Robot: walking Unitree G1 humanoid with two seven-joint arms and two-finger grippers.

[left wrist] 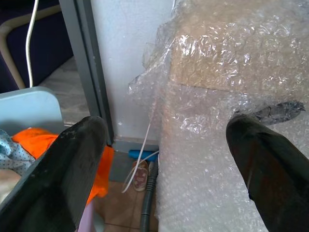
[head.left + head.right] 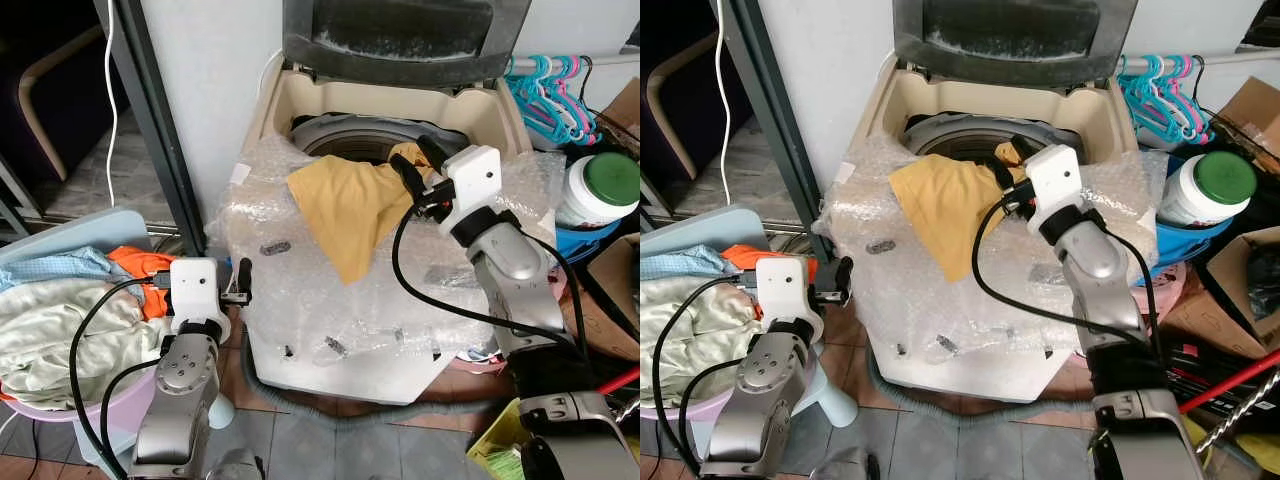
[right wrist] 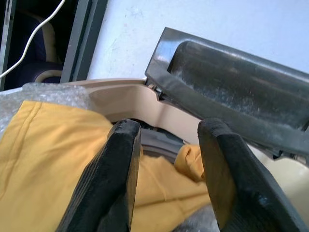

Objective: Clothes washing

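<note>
top-loading washing machine [image 2: 400, 130] stands against the wall, lid [image 2: 400, 30] up, its front and top wrapped in bubble wrap [image 2: 330, 300]. a yellow garment [image 2: 350, 205] lies draped over the front rim, one end inside the drum opening, the rest hanging down the wrap. to the robot's left, a laundry basket [image 2: 60, 410] piled with pale clothes [image 2: 50, 330] and an orange piece [image 2: 140, 265]. to the right, a white jar with green lid [image 2: 600, 190] and a bunch of plastic hangers [image 2: 550, 95].

right gripper [image 2: 420, 160] sits at the rim over the garment's far end, fingers [image 3: 120, 174] narrowly apart, nothing pinched between them. left gripper [image 2: 240, 278] is low beside the machine's front corner, fingers [image 1: 67, 164] spread wide, empty.
</note>
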